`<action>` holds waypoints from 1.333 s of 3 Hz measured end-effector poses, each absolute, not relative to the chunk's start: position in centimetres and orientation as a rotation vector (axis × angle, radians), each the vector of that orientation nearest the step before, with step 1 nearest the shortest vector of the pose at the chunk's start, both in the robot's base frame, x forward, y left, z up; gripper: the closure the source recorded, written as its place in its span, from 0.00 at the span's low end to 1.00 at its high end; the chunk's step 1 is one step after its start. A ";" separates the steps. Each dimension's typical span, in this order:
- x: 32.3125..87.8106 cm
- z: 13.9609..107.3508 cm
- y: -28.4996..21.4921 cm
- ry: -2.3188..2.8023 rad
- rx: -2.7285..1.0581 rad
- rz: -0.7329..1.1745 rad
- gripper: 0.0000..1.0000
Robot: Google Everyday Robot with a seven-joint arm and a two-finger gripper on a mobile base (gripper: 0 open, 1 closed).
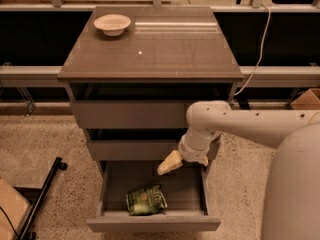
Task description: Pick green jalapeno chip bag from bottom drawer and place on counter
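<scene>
The green jalapeno chip bag [145, 200] lies crinkled in the open bottom drawer [152, 224], near its front left. My gripper [169, 164] hangs over the drawer's back right, above and to the right of the bag, apart from it. Its pale fingers point down and left. The white arm reaches in from the right. The counter [170, 49] is the grey-brown cabinet top above, with a small white speck [140, 53].
A white bowl [112, 23] stands at the counter's back left. The two upper drawers [130, 115] are slightly ajar. A black stand leg [42, 196] lies on the floor at left. A cable [257, 49] hangs at the right.
</scene>
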State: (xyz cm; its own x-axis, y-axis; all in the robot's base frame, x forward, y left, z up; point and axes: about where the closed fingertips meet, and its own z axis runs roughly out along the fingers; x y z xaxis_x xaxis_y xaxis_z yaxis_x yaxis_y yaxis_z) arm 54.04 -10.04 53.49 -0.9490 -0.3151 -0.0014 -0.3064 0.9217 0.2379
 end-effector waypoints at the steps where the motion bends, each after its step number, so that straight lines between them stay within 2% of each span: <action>1: 51.6 47.1 -7.8 -2.967 0.418 -0.337 0.00; 2: 49.9 41.4 -6.8 -2.925 0.314 -0.305 0.00; 3: 48.8 35.8 -7.3 -2.859 0.161 -0.376 0.00; 4: 47.8 34.3 -7.1 -2.832 0.158 -0.373 0.00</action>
